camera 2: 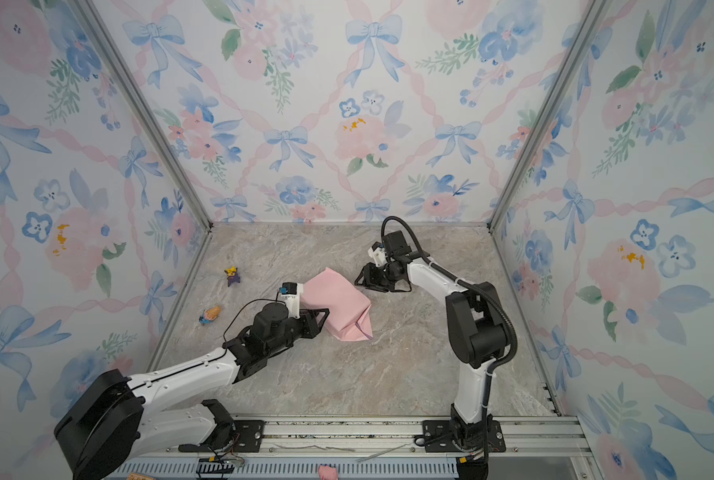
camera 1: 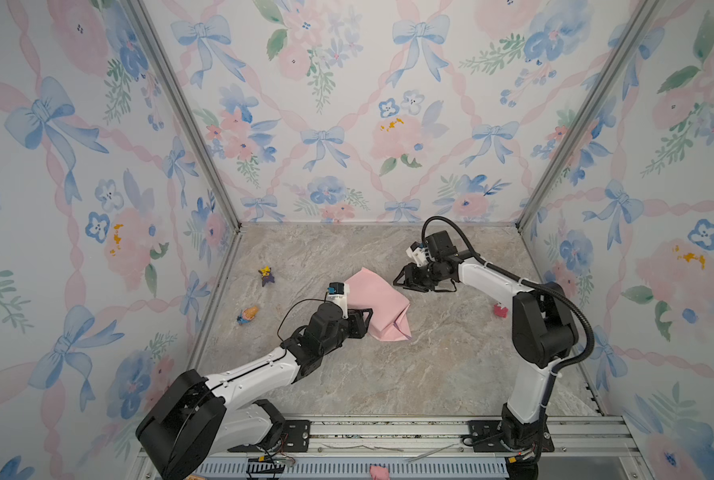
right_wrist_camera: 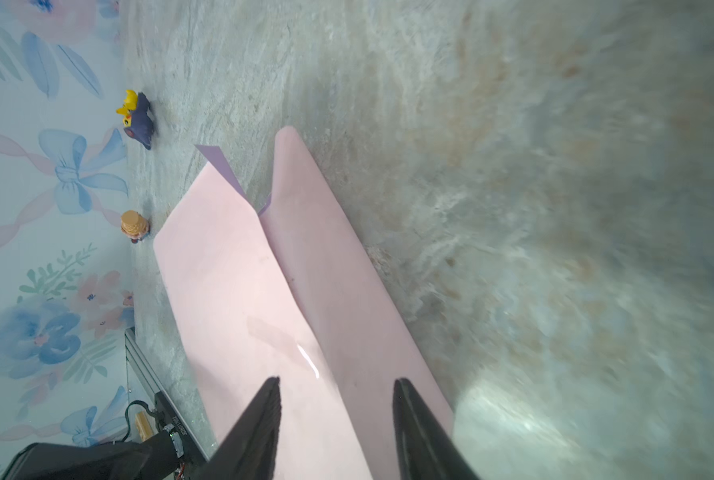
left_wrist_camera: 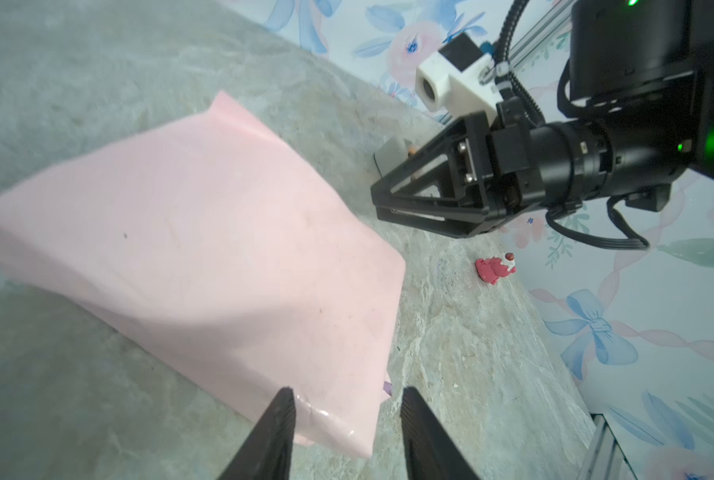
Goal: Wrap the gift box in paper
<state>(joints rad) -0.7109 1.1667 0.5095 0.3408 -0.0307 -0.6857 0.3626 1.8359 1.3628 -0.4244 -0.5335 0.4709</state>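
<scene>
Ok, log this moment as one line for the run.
stage: paper folded round gift box, pink side out | gift box: hidden | left claw: open, at parcel corner | right claw: open, off the paper

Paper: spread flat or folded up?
Folded. The paper forms a boxy pink bundle; its edges meet along a seam in the right wrist view, a lilac corner sticking out. Gift box hidden.

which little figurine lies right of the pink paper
The red figurine, alone on that side; the purple-and-yellow figurine and the orange figurine lie left of the paper.
</scene>
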